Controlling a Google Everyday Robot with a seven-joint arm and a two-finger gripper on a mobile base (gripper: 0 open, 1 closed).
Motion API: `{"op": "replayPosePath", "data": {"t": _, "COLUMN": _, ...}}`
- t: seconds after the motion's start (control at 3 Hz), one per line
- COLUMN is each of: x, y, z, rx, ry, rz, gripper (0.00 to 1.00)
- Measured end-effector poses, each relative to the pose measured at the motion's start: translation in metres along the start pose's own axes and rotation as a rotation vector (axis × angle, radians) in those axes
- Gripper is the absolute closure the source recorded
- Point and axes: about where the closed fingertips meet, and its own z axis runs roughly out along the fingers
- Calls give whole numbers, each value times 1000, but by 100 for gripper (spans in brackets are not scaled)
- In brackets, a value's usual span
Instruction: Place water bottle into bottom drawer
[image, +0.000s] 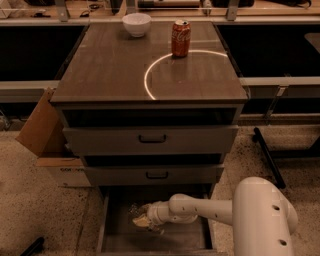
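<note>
The water bottle (138, 212), clear with a pale label, lies tilted inside the open bottom drawer (182, 236) near its left side, low over the floor. My gripper (145, 220) reaches into the drawer from the right and is opening to let go of the bottle. The white arm (210, 210) runs along the drawer's middle to the big white joint (265, 215) at the lower right.
Two wider drawers with black handles (152, 139) (156, 175) hang slightly open above the bottom one. A red soda can (180, 38) and a white bowl (136, 24) stand on the cabinet top (110, 70). A cardboard box (42, 130) sits left of the cabinet.
</note>
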Motion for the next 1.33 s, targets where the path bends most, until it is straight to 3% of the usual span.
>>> {"op": "replayPosePath", "data": {"t": 0.33, "x": 12, "y": -5, "z": -14, "rx": 38, "ry": 21, "rz": 18, "gripper": 7}}
{"op": "replayPosePath", "data": {"t": 0.67, "x": 21, "y": -7, "z": -44, "rx": 101, "ry": 37, "rz": 36, "gripper": 0}}
{"op": "replayPosePath", "data": {"t": 1.0, "x": 23, "y": -6, "z": -87, "rx": 163, "ry": 4, "rz": 42, "gripper": 0}}
{"op": "replayPosePath", "data": {"t": 1.33, "x": 21, "y": -9, "z": -138, "rx": 214, "ry": -76, "rz": 60, "gripper": 0}}
